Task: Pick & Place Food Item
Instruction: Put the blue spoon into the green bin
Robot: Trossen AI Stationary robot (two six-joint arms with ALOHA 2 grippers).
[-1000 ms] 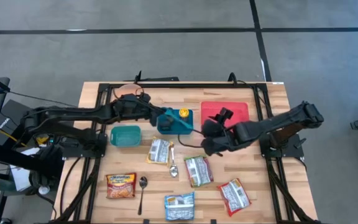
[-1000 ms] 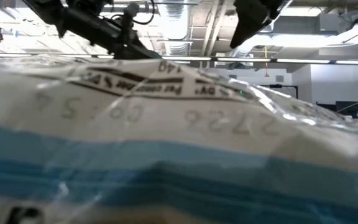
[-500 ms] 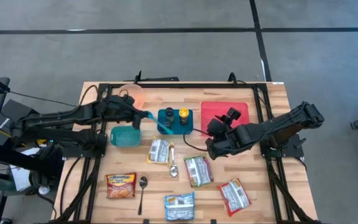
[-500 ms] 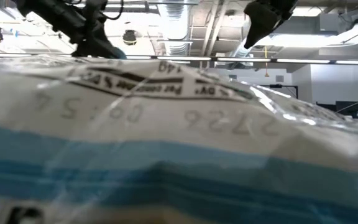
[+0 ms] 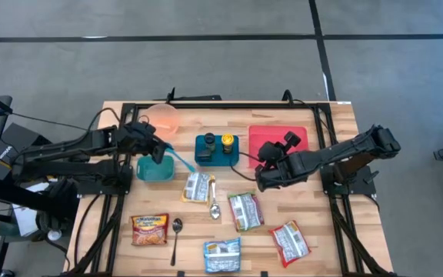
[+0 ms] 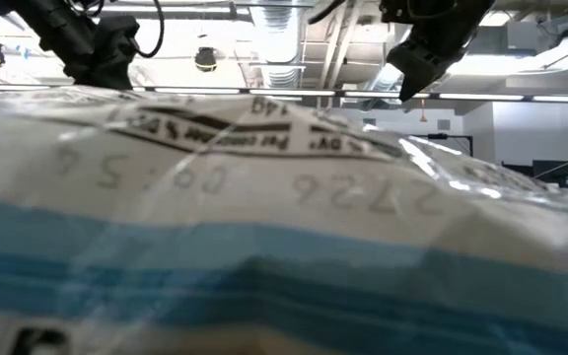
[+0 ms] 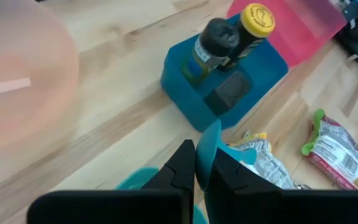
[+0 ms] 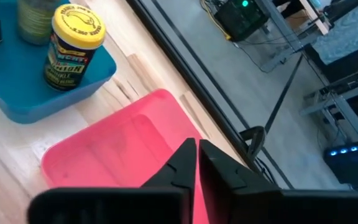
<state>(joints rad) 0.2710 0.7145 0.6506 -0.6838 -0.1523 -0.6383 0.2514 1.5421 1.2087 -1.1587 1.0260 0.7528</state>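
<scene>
Packets are lying along the near side of the wooden table [image 5: 337, 115]: a blue-and-white noodle packet [image 5: 222, 255] at the near edge, its crinkled plastic filling the low view, a yellow-and-red packet [image 5: 150, 229] to its left beside a metal spoon [image 5: 175, 235], a red-and-white packet [image 5: 290, 241] to its right, and two silvery packets [image 5: 198, 186] [image 5: 245, 211] farther in. The right gripper [image 5: 261, 182] is hovering clenched and empty over the red tray. The left gripper [image 5: 160, 152] is pinching a thin teal utensil [image 7: 209, 144] over the teal bowl [image 5: 155, 170]. Beyond them, a square blue holder [image 5: 216, 151] is holding a dark-capped bottle [image 5: 209, 141] and a yellow-lidded jar [image 5: 227, 141] upright, side by side. A translucent pink bowl [image 5: 162, 118] is sitting near the far left edge.
</scene>
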